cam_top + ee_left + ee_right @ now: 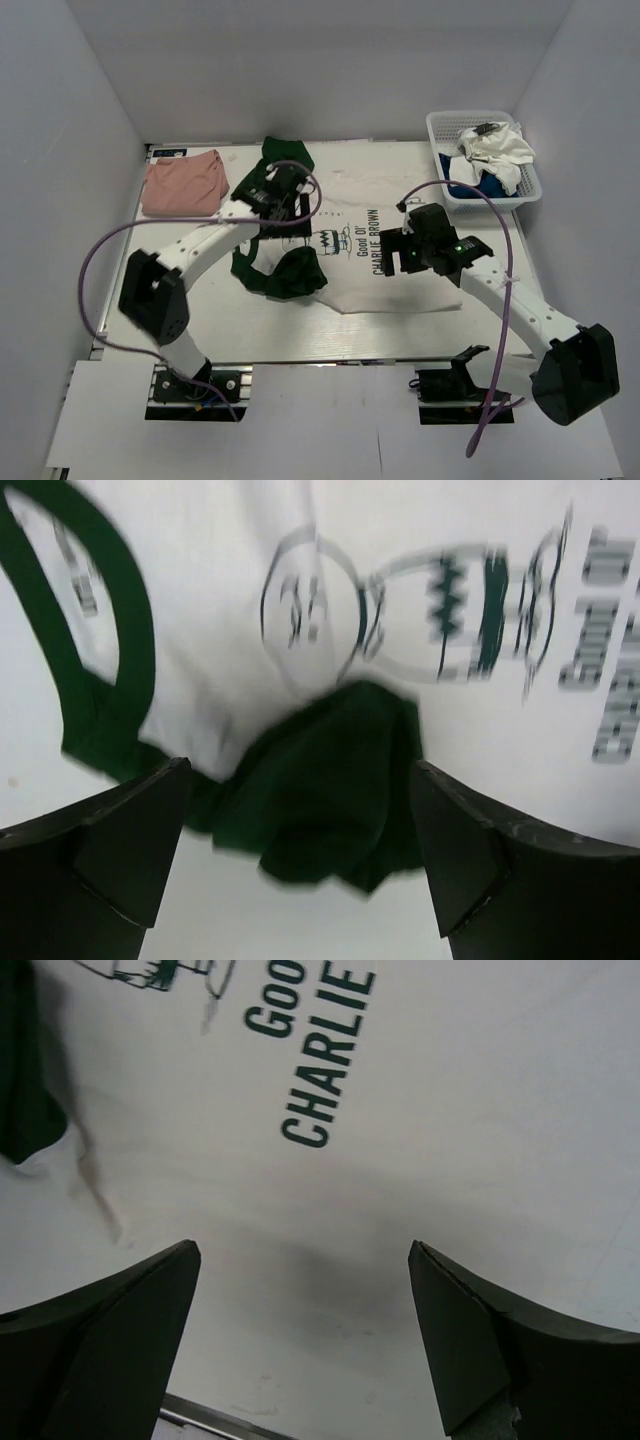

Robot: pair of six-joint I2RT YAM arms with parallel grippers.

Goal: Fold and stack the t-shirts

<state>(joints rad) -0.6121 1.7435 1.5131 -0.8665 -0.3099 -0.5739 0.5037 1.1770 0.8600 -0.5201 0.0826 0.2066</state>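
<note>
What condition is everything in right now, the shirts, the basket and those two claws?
Charlie Brown tee: spread flat, print up.
green sleeve: bunched, turned in onto the tee.
pink tee: folded, far left corner.
basket: upright, holding two tees.
blue tee: crumpled in the basket.
white tee: crumpled on the blue one.
left gripper: open, empty, over the green sleeve.
right gripper: open, empty, over the tee.

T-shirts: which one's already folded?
The salmon-pink t-shirt at the far-left corner, a neat rectangle. The Charlie Brown tee lies spread out; the blue tee and white tee sit bunched in the basket.
</note>
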